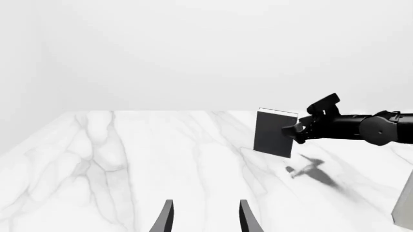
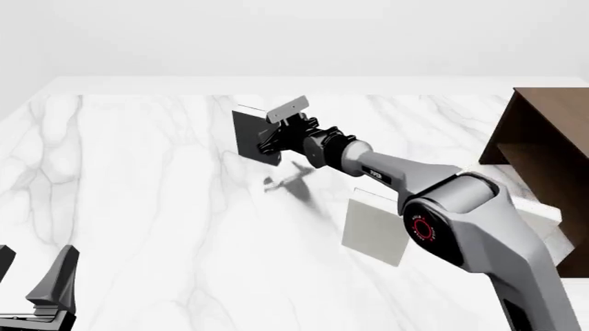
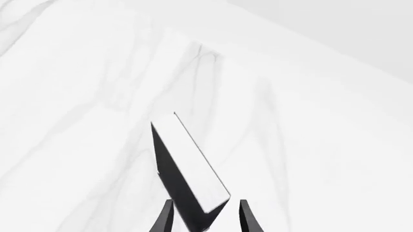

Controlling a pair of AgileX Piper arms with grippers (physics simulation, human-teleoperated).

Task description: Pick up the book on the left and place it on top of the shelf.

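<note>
The right arm's fingers (image 2: 267,143) are still open around the book (image 2: 248,134), which stands upright on the counter (image 2: 138,172), out toward the far middle. The shelf (image 2: 543,138) waits at the right edge, so the carry must swing rightward. The left fingers (image 1: 205,217) idle, parted, near the left corner.

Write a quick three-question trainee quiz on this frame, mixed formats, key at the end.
1. True or false: the right gripper has the book lifted off the table.
2. The left gripper is: A) open and carrying nothing B) shut on a pale book C) on the shelf.
3. Fill in: the pale book stands beside the ____ arm.

Key: 1 false (the book still stands on the marble); 2 A; 3 right.
</note>
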